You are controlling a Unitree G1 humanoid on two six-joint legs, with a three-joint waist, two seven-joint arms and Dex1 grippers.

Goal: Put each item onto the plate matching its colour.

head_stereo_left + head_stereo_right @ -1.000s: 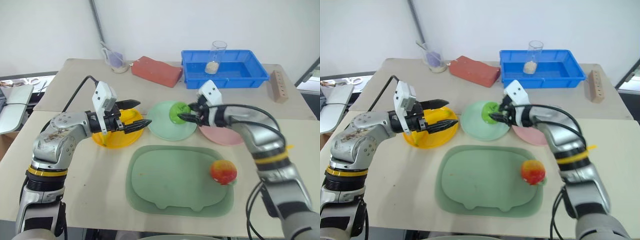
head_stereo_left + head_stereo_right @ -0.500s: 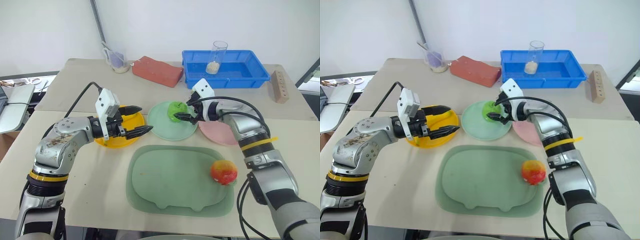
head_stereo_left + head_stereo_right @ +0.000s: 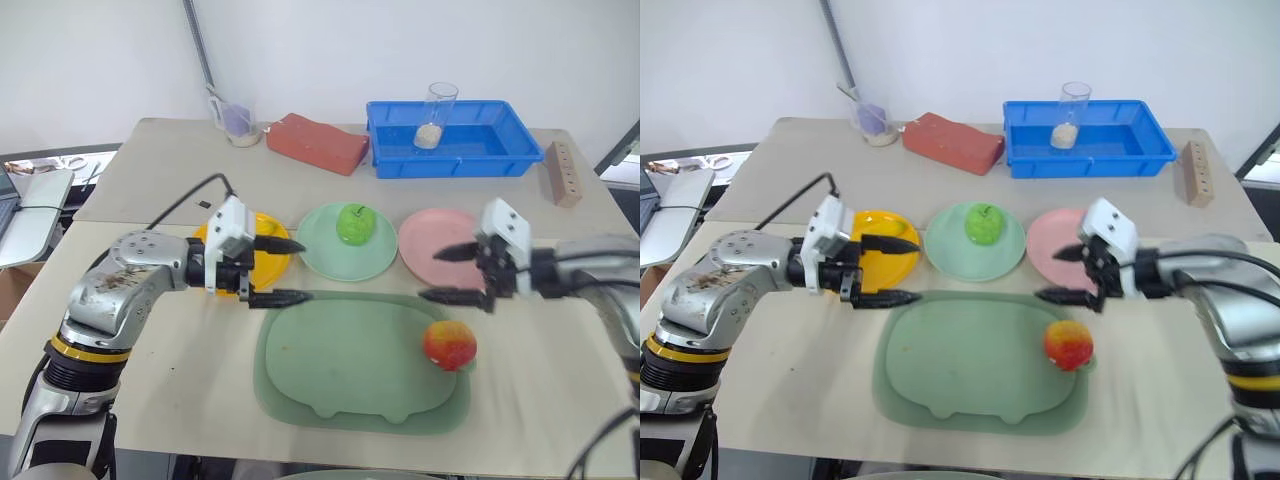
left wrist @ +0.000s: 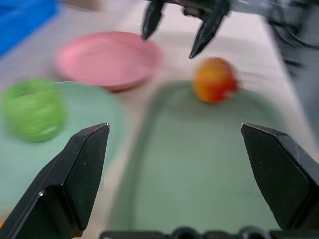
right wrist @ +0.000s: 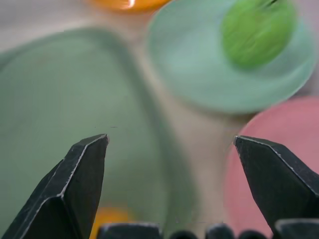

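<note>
Stemmed apple (image 3: 355, 223) on middle plate (image 3: 322, 259)

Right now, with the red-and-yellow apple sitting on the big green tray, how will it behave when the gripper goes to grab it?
The red-and-yellow apple is round and glossy, so it could roll or slip if nudged. It looks like a rigid toy, probably light.

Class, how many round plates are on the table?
3: the yellow plate behind the left gripper, the mint green plate in the middle, the pink plate toward the robot's right.
</note>
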